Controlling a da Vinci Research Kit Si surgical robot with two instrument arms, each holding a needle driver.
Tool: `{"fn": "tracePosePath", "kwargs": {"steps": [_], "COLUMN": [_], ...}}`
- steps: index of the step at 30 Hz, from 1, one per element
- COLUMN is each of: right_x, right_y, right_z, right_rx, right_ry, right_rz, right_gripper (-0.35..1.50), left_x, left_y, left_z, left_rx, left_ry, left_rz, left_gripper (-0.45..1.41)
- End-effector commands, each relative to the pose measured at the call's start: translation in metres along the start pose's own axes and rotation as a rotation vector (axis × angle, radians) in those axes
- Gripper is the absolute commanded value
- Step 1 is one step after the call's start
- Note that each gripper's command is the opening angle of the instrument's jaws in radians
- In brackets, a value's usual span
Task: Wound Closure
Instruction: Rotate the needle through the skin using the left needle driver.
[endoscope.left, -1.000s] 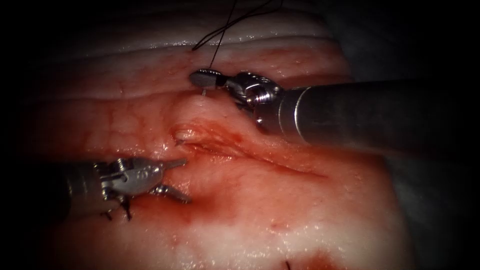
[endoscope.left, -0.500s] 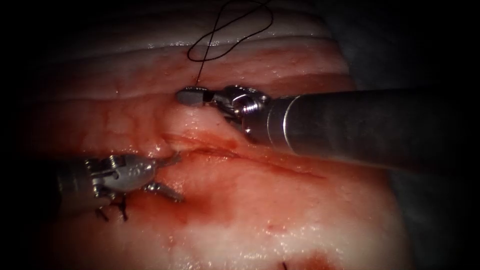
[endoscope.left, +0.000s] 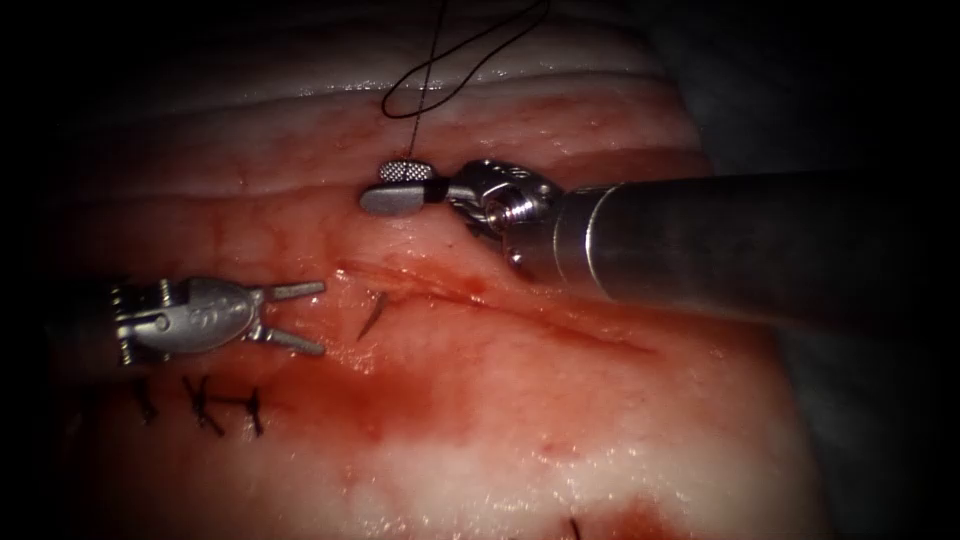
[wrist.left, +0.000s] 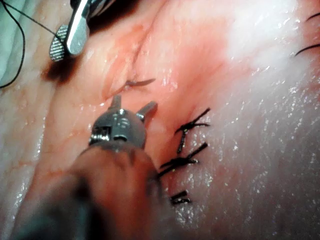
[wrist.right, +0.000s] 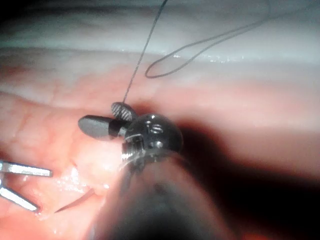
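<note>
While the left tool (endoscope.left: 295, 317) stands with jaws apart and empty just left of the needle (endoscope.left: 372, 318), whose tip pokes out of the tissue (endoscope.left: 600, 420) beside the cut (endoscope.left: 520, 305), the right tool (endoscope.left: 400, 186), jaws parted above the cut, has the thread (endoscope.left: 430, 75) running up from it. Judging by this, the needle point awaits grasping, which calls for the left jaws to close on the exposed tip.

Most of my needle (endoscope.left: 371, 318) sits buried in the tissue (endoscope.left: 480, 430); just its point shows at the cut (endoscope.left: 520, 310). My thread (endoscope.left: 440, 70) runs off the picture's top edge. My right tool (endoscope.left: 398, 187) may pinch it, but I cannot tell.
</note>
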Motion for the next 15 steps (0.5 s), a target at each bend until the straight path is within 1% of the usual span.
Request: {"fn": "tracePosePath", "kwargs": {"steps": [1, 4, 7, 10, 11, 15], "right_x": [0.0005, 0.0009, 0.0013, 0.0014, 0.0014, 0.0013], "right_y": [0.0008, 0.0013, 0.0015, 0.0016, 0.0016, 0.0016], "right_z": [0.0003, -0.0002, -0.0005, -0.0007, -0.0007, -0.0007], "right_rx": [-0.006, -0.006, 0.004, 0.004, 0.004, 0.002], "right_ry": [0.011, 0.023, 0.040, 0.043, 0.043, 0.045], "right_rz": [0.000, 0.001, 0.002, 0.003, 0.003, 0.003], "right_gripper": [0.47, 0.31, 0.20, 0.10, 0.05, -0.03], "left_x": [0.0000, 0.0004, 0.0007, 0.0008, 0.0008, 0.0008], "left_y": [-0.0004, -0.0005, -0.0003, 0.0000, 0.0000, 0.0002], "left_z": [0.0011, 0.0020, 0.0031, 0.0040, 0.0043, 0.0050], "left_rx": [-0.007, -0.035, -0.067, -0.080, -0.083, -0.097], "left_ry": [0.013, 0.043, 0.079, 0.097, 0.101, 0.118], "left_rz": [0.019, 0.085, 0.132, 0.166, 0.171, 0.189], "left_gripper": [0.09, 0.06, 0.06, 0.06, 0.07, 0.17]}}
